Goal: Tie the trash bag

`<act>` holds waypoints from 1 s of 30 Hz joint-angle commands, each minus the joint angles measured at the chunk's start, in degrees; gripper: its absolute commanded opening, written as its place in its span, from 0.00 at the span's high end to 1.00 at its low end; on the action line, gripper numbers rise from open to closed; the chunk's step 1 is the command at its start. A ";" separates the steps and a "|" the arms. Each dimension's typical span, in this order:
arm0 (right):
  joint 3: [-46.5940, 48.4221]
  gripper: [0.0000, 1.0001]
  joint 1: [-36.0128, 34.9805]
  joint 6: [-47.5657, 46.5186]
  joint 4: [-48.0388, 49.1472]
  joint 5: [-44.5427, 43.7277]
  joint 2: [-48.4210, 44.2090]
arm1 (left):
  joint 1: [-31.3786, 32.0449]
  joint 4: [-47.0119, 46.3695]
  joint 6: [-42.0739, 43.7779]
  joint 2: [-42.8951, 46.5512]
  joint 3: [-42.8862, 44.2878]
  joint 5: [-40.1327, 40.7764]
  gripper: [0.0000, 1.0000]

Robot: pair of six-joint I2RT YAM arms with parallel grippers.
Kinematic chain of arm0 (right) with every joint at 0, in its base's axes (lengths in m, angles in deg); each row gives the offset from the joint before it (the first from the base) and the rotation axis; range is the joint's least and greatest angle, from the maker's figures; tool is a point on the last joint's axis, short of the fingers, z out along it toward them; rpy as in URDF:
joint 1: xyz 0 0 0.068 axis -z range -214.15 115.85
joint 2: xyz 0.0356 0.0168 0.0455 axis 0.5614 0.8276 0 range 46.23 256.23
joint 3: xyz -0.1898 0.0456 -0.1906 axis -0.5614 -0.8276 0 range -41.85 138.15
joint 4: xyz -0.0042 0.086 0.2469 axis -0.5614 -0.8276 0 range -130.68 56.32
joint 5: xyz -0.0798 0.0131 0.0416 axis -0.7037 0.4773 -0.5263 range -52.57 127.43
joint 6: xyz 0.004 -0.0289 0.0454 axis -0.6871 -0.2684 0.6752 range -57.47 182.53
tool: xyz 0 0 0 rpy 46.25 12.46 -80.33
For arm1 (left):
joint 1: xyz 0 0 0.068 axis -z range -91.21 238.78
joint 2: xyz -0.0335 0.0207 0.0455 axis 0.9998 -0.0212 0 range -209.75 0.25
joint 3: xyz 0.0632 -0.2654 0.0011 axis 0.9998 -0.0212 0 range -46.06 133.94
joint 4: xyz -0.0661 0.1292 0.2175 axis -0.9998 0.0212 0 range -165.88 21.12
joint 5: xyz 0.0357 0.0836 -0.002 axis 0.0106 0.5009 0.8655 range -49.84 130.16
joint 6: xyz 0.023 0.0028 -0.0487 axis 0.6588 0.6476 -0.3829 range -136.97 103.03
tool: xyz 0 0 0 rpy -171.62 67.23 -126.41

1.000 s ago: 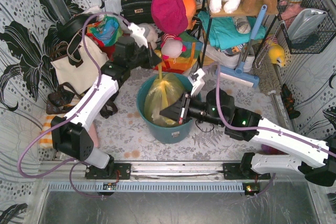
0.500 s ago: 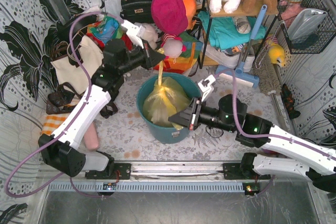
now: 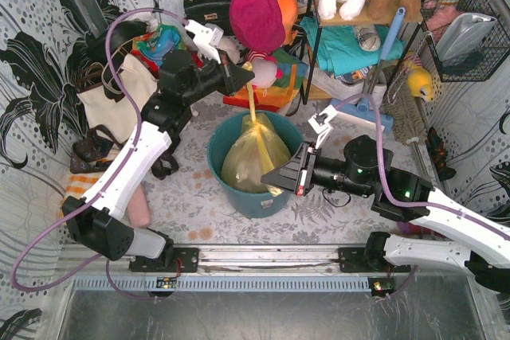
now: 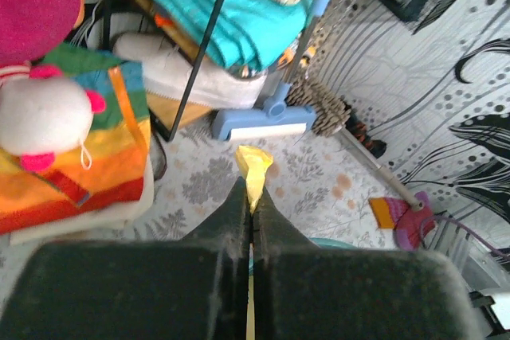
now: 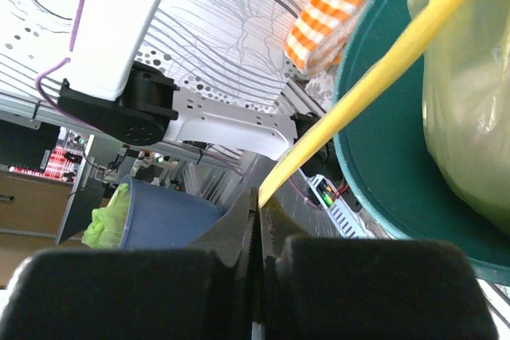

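– Left end effector (image 3: 249, 79): pressed together on what?

– On the upper tail (image 3: 253, 103) of the trash bag (image 3: 253, 157). In its own camera a yellow tip (image 4: 255, 166) pokes out just past the closed fingertips. The bag hangs below it, seated in the teal bin (image 3: 231, 190) on the desk (image 3: 187, 189).

– And the right end effector (image 3: 268, 180)?

– Also clamped shut, pinching a second yellow tail (image 5: 382, 61) that runs taut from the bag across the bin rim to its fingertips. It sits just outside the rim on the near right.

– So how far along is the tie?

– My reading is that the mouth is gathered to a narrow neck above the crumpled paper. The two tails are drawn opposite ways, so a knot looks to be getting cinched. Whether the tails are crossed once, twice or not yet, I cannot tell, because the neck is too small to read. What is probably left is to finish tightening, perhaps add a second throw, then let go.

– Room to pull?

– It is tight around the left end effector. A rainbow-striped bag with a soft toy (image 4: 111, 149) on it lies just to its side, with the black shelf rack leg (image 4: 203, 45) and a blue floor mop (image 4: 259, 121) beyond it. The right end effector has open desk behind it toward the near rail, so any further pull is better taken on that side.
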 commanded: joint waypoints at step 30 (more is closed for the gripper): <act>16.40 1.00 -0.20 -21.11 12.99 -13.41 9.53 | 0.65 -14.58 -15.15 2.60 9.30 -10.98 1.00</act>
